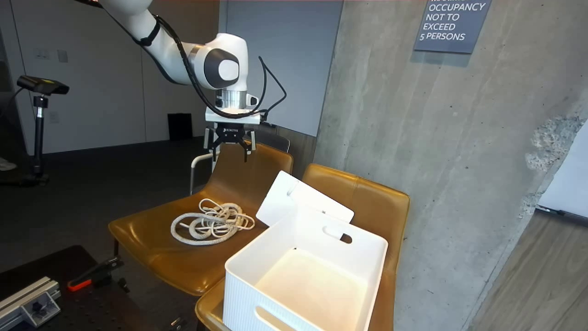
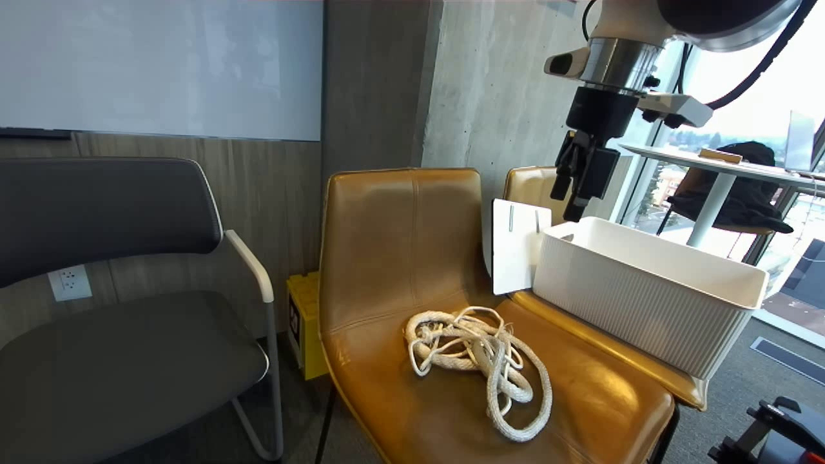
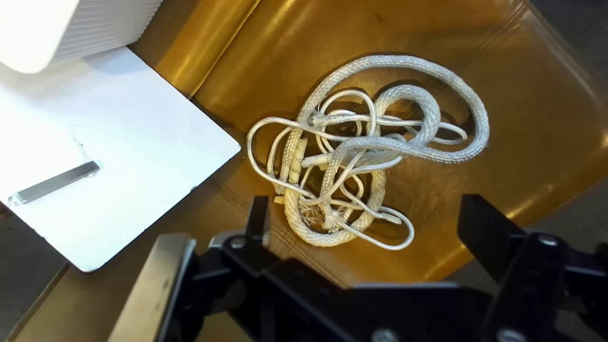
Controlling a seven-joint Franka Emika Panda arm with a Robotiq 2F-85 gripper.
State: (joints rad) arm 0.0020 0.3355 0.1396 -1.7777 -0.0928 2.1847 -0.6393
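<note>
Hovering with end effector (image 1: 230, 156) spread wide, holding nothing, and leaving tangled rope (image 3: 370, 143) not yet grasped on left-hand tan chair (image 1: 151, 230), left of white bin (image 2: 631, 303).

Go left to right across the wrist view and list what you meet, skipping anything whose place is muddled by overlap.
White panel with a metal strip on it → tangled white rope → dark floor in the upper right corner.

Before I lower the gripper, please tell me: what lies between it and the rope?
No object: in the wrist view, the rope shows uncovered, with only air between it and the open gripper.
</note>
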